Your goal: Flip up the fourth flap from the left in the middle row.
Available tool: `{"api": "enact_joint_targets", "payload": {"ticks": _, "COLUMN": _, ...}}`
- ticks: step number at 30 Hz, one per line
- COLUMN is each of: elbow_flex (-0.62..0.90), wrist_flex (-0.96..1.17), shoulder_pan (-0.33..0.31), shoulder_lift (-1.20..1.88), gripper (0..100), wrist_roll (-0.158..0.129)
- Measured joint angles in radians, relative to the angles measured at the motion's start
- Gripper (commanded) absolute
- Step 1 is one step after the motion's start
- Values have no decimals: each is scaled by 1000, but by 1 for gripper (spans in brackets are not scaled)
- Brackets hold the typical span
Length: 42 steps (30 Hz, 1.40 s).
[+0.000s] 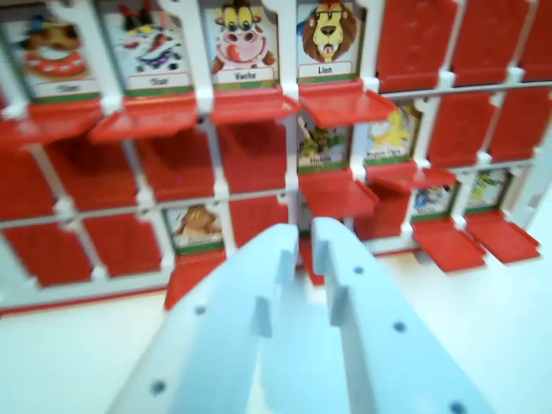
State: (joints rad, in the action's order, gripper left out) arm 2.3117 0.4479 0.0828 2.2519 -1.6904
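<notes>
While the wrist view looks down along the pale blue gripper (304, 237), a flap board (205, 103) with a white frame and red flaps fills the upper part of the picture, standing on a pale counter (69, 354). The fingers (332, 250) are drawn nearly together, with only a narrow slit between them, and they grasp nothing. Their tips sit in front of the board's bottom row, just below the middle row.

In the top row, four picture cards show from the wrist view's left, among them a cow card (243, 43) and a lion card (328, 39), each with a red ledge jutting out under it. To their right the row shows plain red panels.

In the middle row, the first three places from the wrist view's left show plain red. The fourth flap (321, 142) shows a picture card with a greenish animal, its label too blurred to read, and a red ledge (338, 194) sticks out below it. It lies directly above the fingertips, apart from them. Just beside it to the right, a yellow animal card (392, 134) also shows.

In the bottom row, a brown animal card (194, 226) shows left of the fingers, and two more cards show at the far right.
</notes>
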Motion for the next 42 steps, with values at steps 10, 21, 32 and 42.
{"api": "enact_joint_targets", "payload": {"ticks": 10, "elbow_flex": 110, "wrist_flex": 526, "shoulder_pan": -20, "shoulder_lift": 764, "gripper": 2, "wrist_roll": 12}}
{"api": "enact_joint_targets", "payload": {"ticks": 21, "elbow_flex": 34, "wrist_flex": 847, "shoulder_pan": -26, "shoulder_lift": 1015, "gripper": 2, "wrist_roll": 43}}
{"api": "enact_joint_targets", "payload": {"ticks": 32, "elbow_flex": 15, "wrist_flex": 850, "shoulder_pan": -14, "shoulder_lift": 1017, "gripper": 2, "wrist_roll": 37}}
{"api": "enact_joint_targets", "payload": {"ticks": 42, "elbow_flex": 15, "wrist_flex": 859, "shoulder_pan": -17, "shoulder_lift": 1017, "gripper": 2, "wrist_roll": 17}}
